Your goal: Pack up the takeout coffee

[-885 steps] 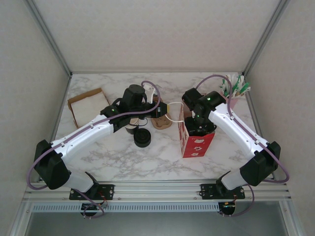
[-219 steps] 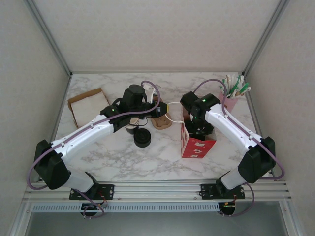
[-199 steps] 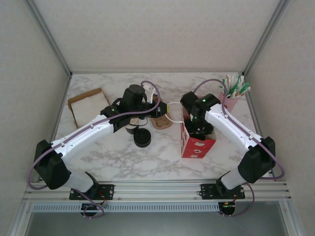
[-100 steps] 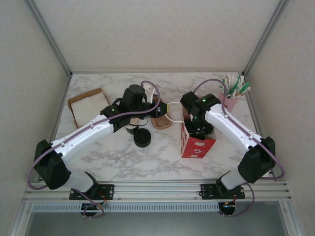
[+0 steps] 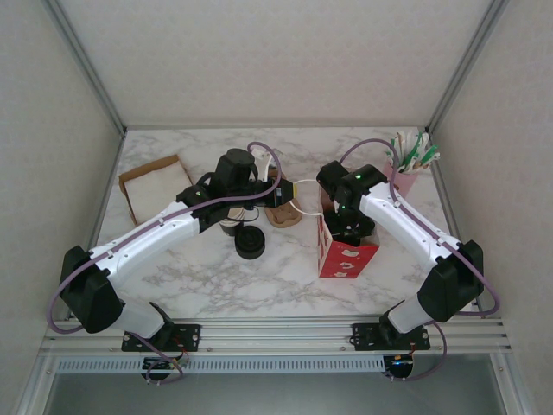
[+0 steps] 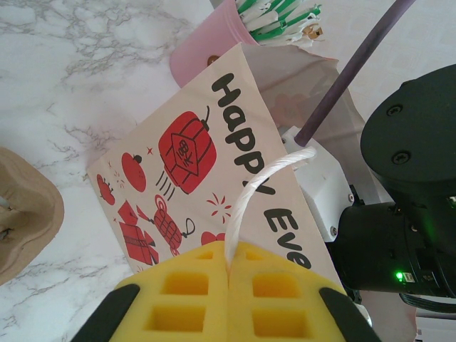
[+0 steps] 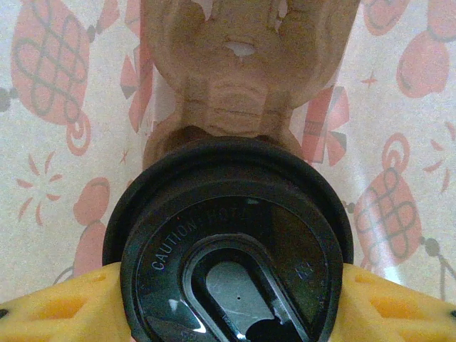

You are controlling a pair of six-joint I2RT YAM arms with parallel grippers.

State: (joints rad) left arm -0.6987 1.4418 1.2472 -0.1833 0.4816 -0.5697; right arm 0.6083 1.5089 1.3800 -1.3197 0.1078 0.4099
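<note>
Bagging step: our left gripper (image 6: 229,285) pinches the bag handle (image 6: 258,187), right gripper (image 7: 231,292) clasps the takeout coffee (image 7: 228,214) inside; next, lower, release.

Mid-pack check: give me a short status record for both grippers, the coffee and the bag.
left gripper: shut on the bag's white handle
right gripper: shut on the coffee, pads at the lid's sides
coffee: lid on, between the bag walls, brown carrier just past it
bag: standing upright, right gripper in its mouth

"HAPPY Eve" on bag (image 6: 178,178); "CAUTION HOT" on lid (image 7: 228,214)
</note>
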